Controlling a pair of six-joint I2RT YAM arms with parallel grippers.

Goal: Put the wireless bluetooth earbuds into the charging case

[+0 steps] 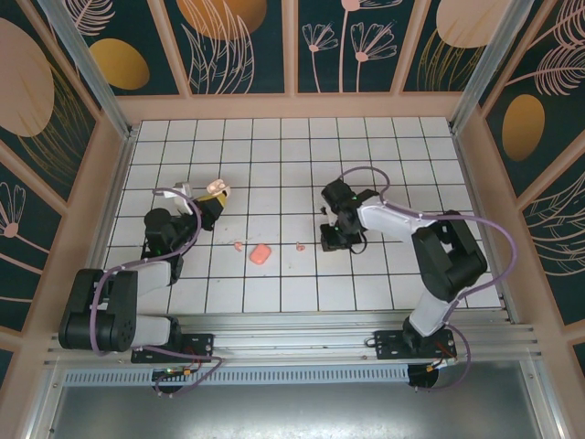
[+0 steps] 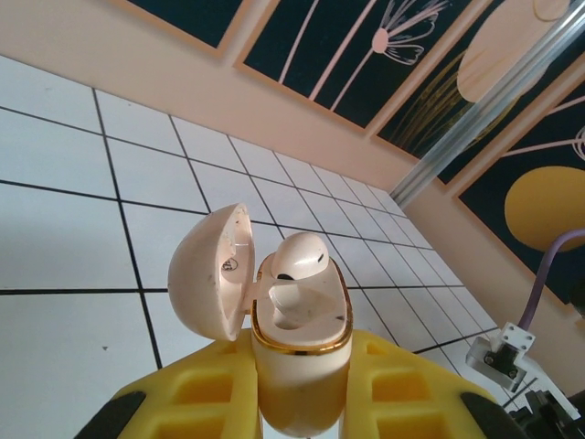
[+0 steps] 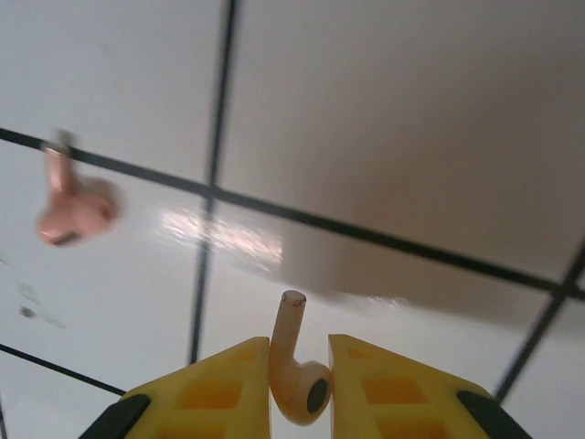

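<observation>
Pinching a small pale pink-white plastic earbud (image 3: 294,368) by its bulb, stem pointing away from the wrist, the right hand (image 3: 299,352) hangs close over the white tiled counter (image 3: 411,110). A second bud (image 3: 71,206) lies ahead and to its left. Well off to its left, the left hand (image 2: 302,389) clamps the cream gold-rimmed charging case (image 2: 302,325), its lid (image 2: 208,270) flipped open; a pale rounded shape (image 2: 300,256) in its well may be a seated bud. Transfer looks underway; next, the right hand opens and lets the held bud go onto the counter.
</observation>
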